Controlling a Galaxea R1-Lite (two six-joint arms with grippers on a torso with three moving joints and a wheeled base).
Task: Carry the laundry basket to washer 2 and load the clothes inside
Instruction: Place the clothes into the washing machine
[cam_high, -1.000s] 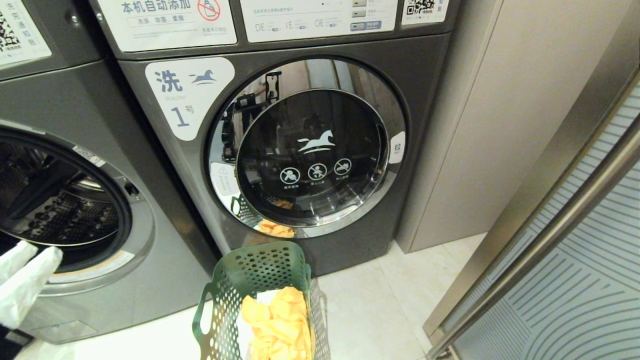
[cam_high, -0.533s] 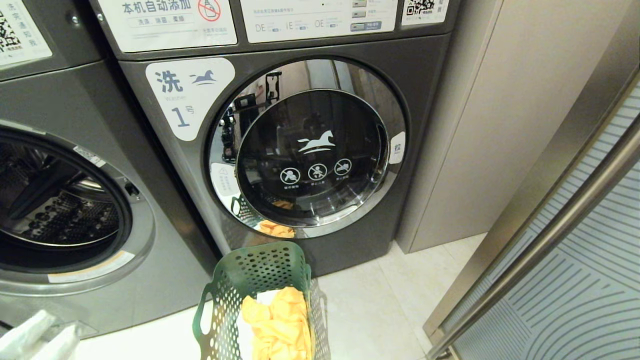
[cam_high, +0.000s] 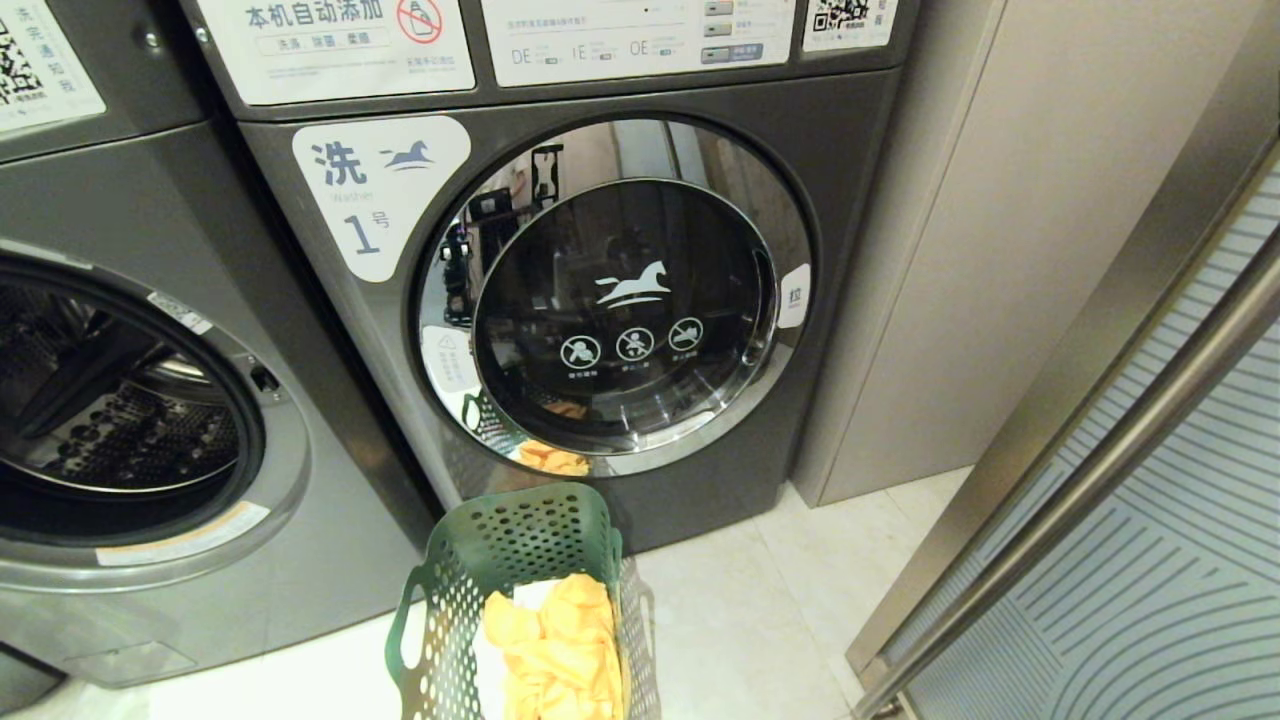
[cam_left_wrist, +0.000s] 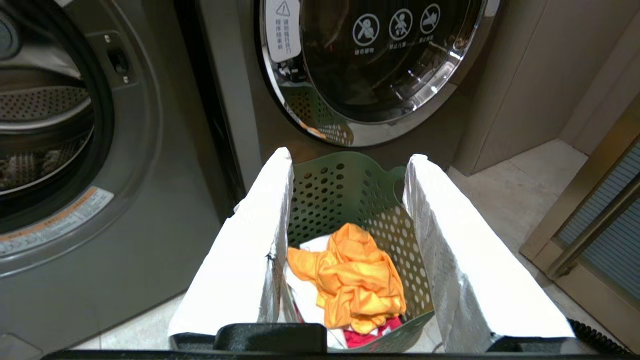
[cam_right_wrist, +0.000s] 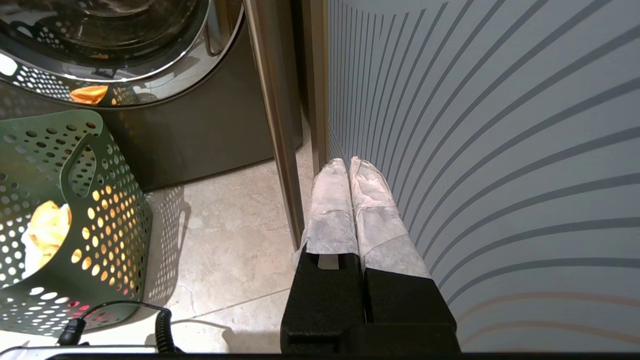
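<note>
Green perforated plastic: one laundry basket (cam_high: 520, 600) on the pale tiled floor (cam_high: 740, 620), nearest the robot, holding three garments, the clothes (cam_left_wrist: 350, 280): mustard-yellow on top, white and pink-red beneath. Left gripper (cam_left_wrist: 350, 200) hangs above the basket, padded fingers (cam_left_wrist: 260, 240) spread apart, empty. Right gripper (cam_right_wrist: 349, 172), pressed shut and empty, sits beside a striped glass door (cam_right_wrist: 500, 150). Beyond: two grey front-loaders. Washer labelled "1" (cam_high: 600, 300), door closed, directly behind the basket; one washer with open drum (cam_high: 120, 400) to its left, label unseen.
</note>
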